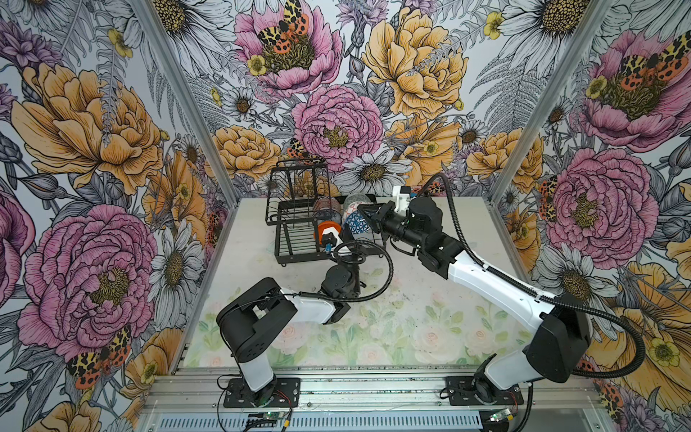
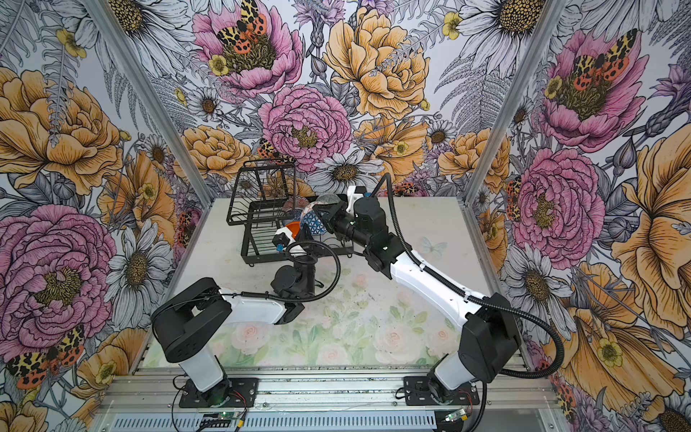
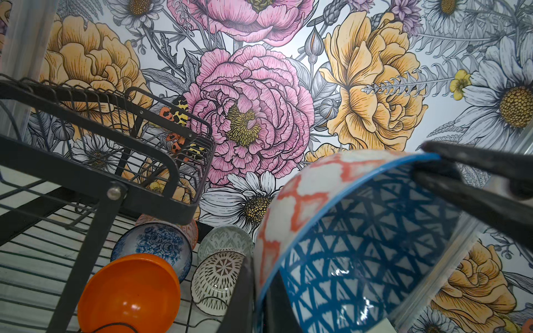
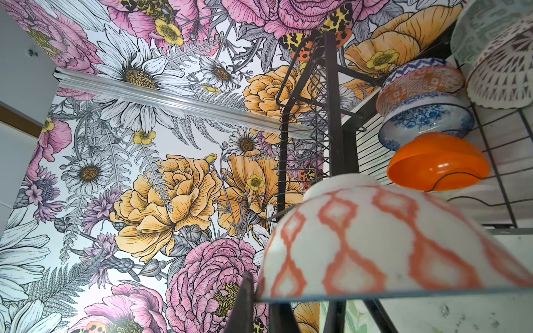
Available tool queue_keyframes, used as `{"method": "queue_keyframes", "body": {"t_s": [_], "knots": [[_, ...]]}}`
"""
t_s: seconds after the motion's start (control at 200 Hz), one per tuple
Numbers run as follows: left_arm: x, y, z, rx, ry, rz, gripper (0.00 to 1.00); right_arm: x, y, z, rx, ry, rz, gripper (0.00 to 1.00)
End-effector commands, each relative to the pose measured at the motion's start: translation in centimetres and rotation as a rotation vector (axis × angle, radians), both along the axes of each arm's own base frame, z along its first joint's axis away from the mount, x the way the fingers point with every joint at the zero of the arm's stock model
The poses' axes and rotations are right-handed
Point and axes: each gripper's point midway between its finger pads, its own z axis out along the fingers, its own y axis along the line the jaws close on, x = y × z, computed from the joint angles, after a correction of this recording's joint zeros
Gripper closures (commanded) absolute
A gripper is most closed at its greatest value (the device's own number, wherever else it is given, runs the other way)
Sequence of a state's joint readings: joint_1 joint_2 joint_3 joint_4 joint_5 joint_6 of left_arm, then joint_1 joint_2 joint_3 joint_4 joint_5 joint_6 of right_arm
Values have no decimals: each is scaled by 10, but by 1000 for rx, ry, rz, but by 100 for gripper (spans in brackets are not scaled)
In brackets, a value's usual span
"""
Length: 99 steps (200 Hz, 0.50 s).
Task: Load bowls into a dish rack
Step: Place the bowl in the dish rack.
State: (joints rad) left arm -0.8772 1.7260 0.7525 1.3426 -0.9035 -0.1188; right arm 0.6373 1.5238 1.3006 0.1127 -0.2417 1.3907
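Blue bowl (image 1: pixel 355 224) pinched from two sides over the right end of the rack (image 1: pixel 295 243).
Left to right: basket tier (image 1: pixel 297 183) overhangs the tray's left end. Below its edge, tipped in the tray, sit the orange bowl (image 3: pixel 129 291) and floral bowl (image 3: pixel 155 245), then the green bowl (image 3: pixel 225 239) and lattice bowl (image 3: pixel 219 276). Blue bowl stands on edge just right of these. Left jaws clenched on its near rim, right jaws clenched on the opposite rim. Contact with the wires: can't tell.
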Motion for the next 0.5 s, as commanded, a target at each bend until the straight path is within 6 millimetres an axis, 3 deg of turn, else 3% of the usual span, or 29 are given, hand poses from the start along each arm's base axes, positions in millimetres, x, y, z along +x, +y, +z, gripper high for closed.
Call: {"method": "queue_keyframes", "body": {"t_s": [0.0,0.3,0.49], "knots": [[-10,-15,37,8,-101,-61,100,31,-17,7,-15,-32,-112,94],[-2,-20,40,65,-105,-28,100,45,-24,23,0,-36,-139,87],[2,-22,41,92,-105,-12,100,55,-30,24,23,-9,-158,83]]}}
